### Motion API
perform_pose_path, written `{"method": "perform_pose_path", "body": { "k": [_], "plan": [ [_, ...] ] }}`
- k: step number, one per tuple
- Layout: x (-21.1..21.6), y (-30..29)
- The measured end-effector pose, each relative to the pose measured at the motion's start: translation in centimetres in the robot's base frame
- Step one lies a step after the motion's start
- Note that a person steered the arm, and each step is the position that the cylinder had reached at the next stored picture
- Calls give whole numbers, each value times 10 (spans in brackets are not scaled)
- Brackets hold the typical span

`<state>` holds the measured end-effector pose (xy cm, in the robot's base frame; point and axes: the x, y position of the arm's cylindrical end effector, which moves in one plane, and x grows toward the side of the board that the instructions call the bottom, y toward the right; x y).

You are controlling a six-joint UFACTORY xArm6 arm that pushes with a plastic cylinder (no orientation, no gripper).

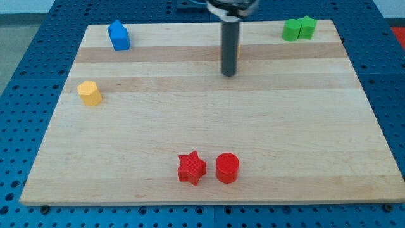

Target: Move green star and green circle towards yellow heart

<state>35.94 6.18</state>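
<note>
No fingers on this rig, nothing held. My tip (228, 73) sits mid-top of tabletop (209, 120), well left of green star (307, 27) and green circle (292, 30), which touch. Yellow heart unclear; yellow block (90, 93) far left.

Rod (228, 44) cut off by the view's top edge. A yellow-orange sliver (238, 49) shows behind it, shape indeterminable. The two green blocks (299, 29) touch; individual shapes unclear.
</note>
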Motion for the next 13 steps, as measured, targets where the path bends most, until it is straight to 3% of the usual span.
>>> {"method": "perform_pose_path", "body": {
  "k": [2,4,6,8,13],
  "plan": [
    [-10,147],
    [-62,220],
    [-123,226],
    [-158,216],
    [-110,118]
  ]
}}
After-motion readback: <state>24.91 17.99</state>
